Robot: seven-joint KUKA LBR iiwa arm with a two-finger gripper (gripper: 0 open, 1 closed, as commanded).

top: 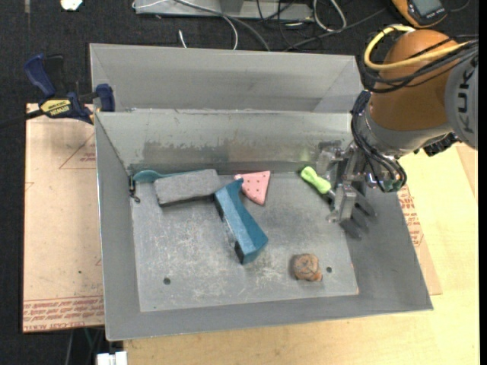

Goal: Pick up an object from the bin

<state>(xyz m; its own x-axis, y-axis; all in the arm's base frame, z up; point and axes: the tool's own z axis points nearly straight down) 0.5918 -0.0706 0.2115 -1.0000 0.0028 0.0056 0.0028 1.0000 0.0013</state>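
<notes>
Green piece: a small lime-green elongated thing (314, 179) is seen lying tilted at the rear of the bin (190, 276), towards the view's right.
End effector (346, 213): lowered just beside the green piece, on its right in the view; whether it is apart or together cannot be told.
Pink wedge (257, 186): laid near the rear wall, left of the green piece.
Blue block (240, 220): set touching a grey block (186, 186).
Brown lump (307, 266): found near the front, well apart.
</notes>
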